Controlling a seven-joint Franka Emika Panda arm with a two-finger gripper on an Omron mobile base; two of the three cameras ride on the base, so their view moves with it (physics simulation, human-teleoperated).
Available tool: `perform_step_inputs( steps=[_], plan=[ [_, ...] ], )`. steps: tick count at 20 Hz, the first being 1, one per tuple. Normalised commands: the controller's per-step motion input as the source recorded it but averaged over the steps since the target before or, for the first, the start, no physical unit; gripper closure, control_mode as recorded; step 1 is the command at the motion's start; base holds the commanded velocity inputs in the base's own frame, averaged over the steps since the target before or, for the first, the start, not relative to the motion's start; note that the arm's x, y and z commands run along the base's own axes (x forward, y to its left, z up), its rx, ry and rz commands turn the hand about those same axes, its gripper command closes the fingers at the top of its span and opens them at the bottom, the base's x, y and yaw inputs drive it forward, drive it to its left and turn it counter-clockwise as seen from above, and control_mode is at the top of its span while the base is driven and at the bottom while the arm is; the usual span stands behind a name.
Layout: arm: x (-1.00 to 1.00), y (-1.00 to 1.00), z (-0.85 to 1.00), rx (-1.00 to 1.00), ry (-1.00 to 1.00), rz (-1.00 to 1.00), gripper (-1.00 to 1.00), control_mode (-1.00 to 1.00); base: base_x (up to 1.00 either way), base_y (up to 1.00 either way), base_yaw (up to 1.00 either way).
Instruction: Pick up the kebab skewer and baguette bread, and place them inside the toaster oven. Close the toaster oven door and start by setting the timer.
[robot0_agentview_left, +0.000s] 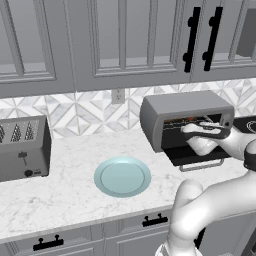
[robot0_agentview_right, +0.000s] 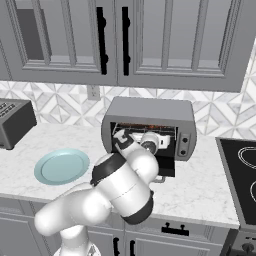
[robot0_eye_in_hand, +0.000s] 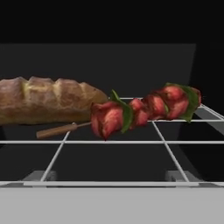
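The toaster oven (robot0_agentview_left: 185, 107) (robot0_agentview_right: 150, 110) stands at the back of the counter with the toaster oven door (robot0_agentview_left: 196, 159) (robot0_agentview_right: 166, 169) folded down, open. In the hand view the baguette bread (robot0_eye_in_hand: 43, 100) lies on the wire rack (robot0_eye_in_hand: 113, 142) at the left. The kebab skewer (robot0_eye_in_hand: 140, 111) rests on the rack in front of it and to its right, its stick end pointing left. My gripper (robot0_agentview_left: 200, 130) (robot0_agentview_right: 136, 137) sits at the oven's mouth, open and holding nothing. The knob panel with the timer (robot0_agentview_right: 184, 142) is on the oven's right side.
A pale blue plate (robot0_agentview_left: 122, 176) (robot0_agentview_right: 61, 166) sits on the marble counter left of the oven. A grey slotted toaster (robot0_agentview_left: 22, 147) (robot0_agentview_right: 15, 120) stands further left. A black cooktop (robot0_agentview_right: 240, 170) lies to the right. Wall cabinets (robot0_agentview_left: 125, 40) hang above.
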Motion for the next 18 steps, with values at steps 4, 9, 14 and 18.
perform_step_inputs(
  steps=[4, 9, 14, 18],
  plan=[
    [-0.08, -0.03, 0.0, 0.0, 0.0, 0.0, -1.0, -1.0, 0.0, 0.0, 0.0],
    [-0.55, -0.33, 0.1, 0.0, 0.0, 0.0, -1.0, -1.0, 0.0, 0.0, 0.0],
    [-0.41, -0.55, 0.35, 0.0, 0.02, -0.01, -1.0, -1.0, 0.0, 0.0, 0.0],
    [-0.42, -0.56, 0.36, 0.0, 0.06, -0.01, -1.0, -1.0, 0.0, 0.0, 0.0]
  ],
)
